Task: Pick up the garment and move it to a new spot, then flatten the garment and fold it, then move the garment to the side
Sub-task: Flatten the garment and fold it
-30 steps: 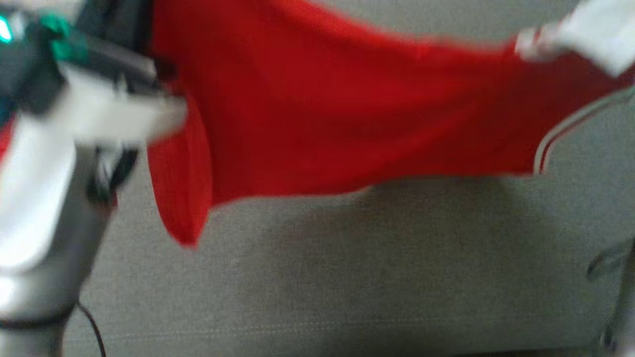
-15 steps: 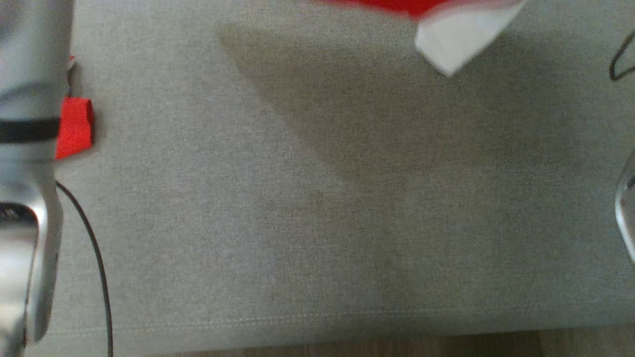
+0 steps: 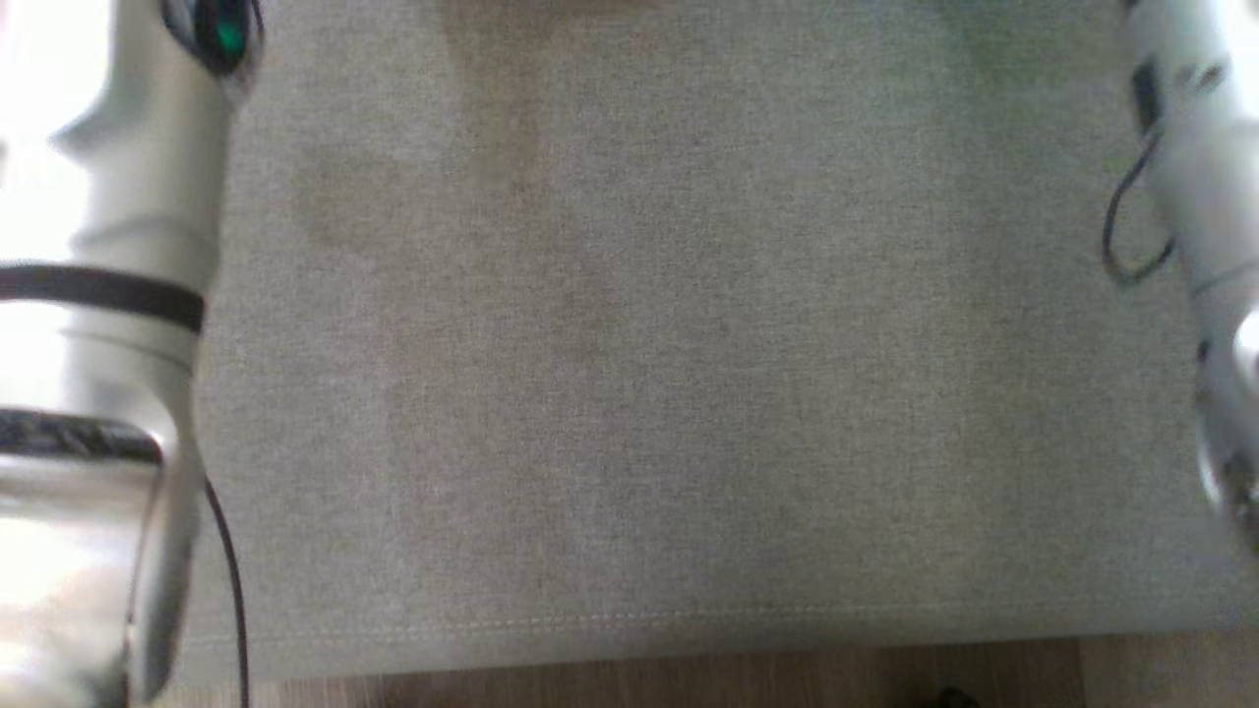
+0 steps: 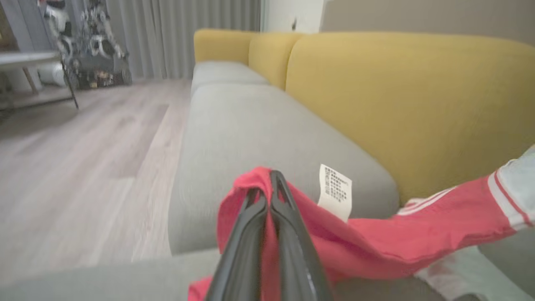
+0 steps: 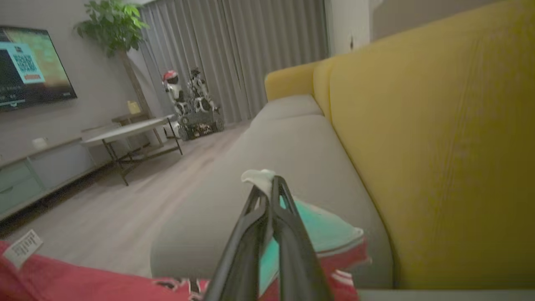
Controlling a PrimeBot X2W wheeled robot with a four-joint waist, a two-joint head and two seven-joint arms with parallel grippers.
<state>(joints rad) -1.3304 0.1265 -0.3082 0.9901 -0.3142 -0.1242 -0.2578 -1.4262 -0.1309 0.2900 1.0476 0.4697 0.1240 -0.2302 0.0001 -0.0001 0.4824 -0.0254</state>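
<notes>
The garment [image 4: 368, 242] is a red top with white sleeves, striped trim and a white care label. In the left wrist view my left gripper [image 4: 269, 184] is shut on a fold of its red cloth, which stretches off to the right above the grey sofa seat [image 4: 259, 129]. In the right wrist view my right gripper [image 5: 269, 184] is shut on a pale edge of the garment [image 5: 317, 234], with red cloth hanging below. The head view holds my pale left forearm [image 3: 108, 295] and right forearm [image 3: 1210, 197] at its edges over the grey seat [image 3: 639, 374].
A yellow sofa backrest [image 4: 409, 96] runs behind the grey seat. Beyond the seat's front edge [image 3: 639, 629] lies wooden floor [image 4: 83, 159]. Further off stand a low table [image 5: 129, 133], a TV [image 5: 29, 67], a plant [image 5: 113, 29], grey curtains and another robot [image 5: 188, 104].
My arms have moved, so the red garment that filled its upper part has slid out of the top of the head view; the forearms now sit at both edges.
</notes>
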